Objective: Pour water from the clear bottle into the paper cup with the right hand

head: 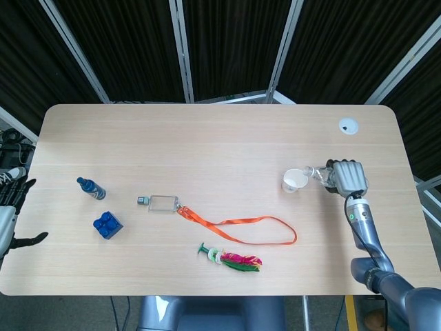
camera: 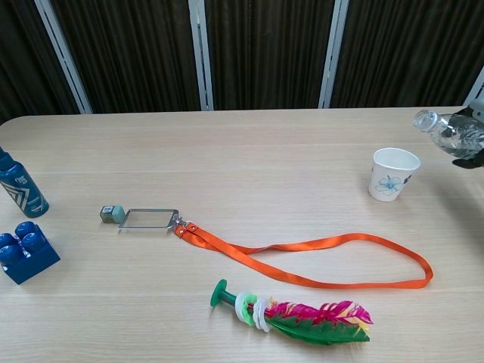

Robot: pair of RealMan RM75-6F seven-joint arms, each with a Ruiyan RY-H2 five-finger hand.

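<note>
Tilting beside the paper cup (camera: 394,173), the clear bottle (camera: 448,134) holds water.

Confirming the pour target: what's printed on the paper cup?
A blue flower on the white paper cup, clearest in the chest view.

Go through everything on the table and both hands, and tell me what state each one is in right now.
clear bottle: uncapped, tilted with its mouth toward the cup, held off the table
paper cup: upright, open top
right hand: grips the clear bottle
left hand: at the table's left edge, holds nothing
blue bottle: upright, capped
orange lanyard: lying flat in a loop
feather toy: lying on its side
</note>
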